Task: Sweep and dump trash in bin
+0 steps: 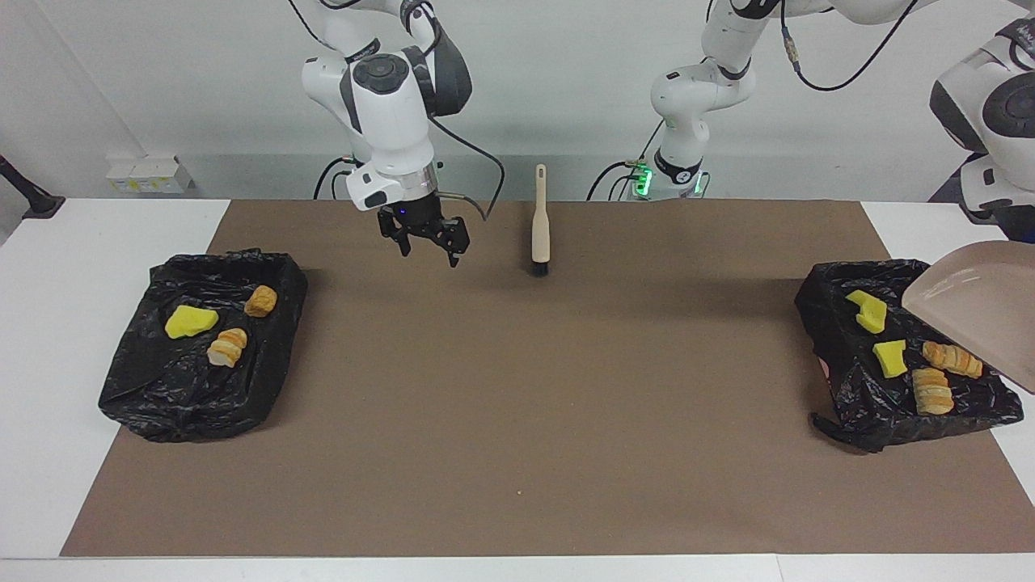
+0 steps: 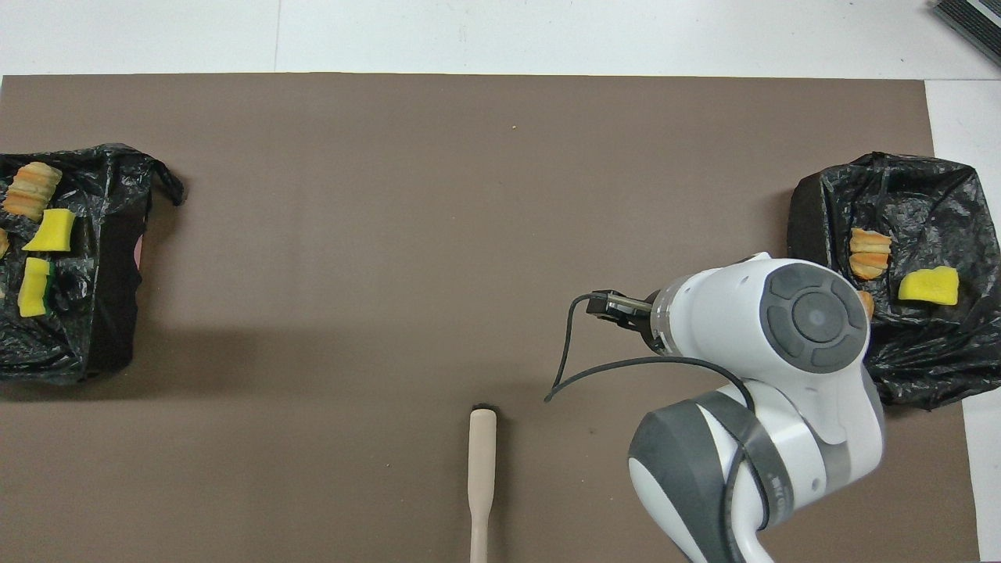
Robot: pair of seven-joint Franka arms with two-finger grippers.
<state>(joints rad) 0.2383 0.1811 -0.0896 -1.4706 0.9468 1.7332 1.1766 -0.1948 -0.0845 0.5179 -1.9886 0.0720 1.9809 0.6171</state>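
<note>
Clock read on the facing view, from the middle of the brown mat (image 1: 517, 388) on the white desk (image 1: 48, 364).

Right hand (image 1: 424, 238): released, fingers spread, hanging over the mat at 11 o'clock, just beside the brush (image 1: 540, 230).

Brush: lying at 12 o'clock, bristles toward the mat's middle.

Left hand (image 1: 1009, 226): mostly hidden at the frame edge at 3 o'clock, clenched on the beige dustpan (image 1: 970, 307), tilted over the bin there.

Trash, all inside the two black-bagged bins:
- bin at 9 o'clock (image 1: 162, 380): one yellow sponge chunk (image 1: 191, 322), two bread pieces (image 1: 260, 301) (image 1: 228, 347).
- bin at 3 o'clock (image 1: 873, 404): two sponge chunks (image 1: 868, 311) (image 1: 890, 357), two striped bread pieces (image 1: 952, 359) (image 1: 931, 391).
</note>
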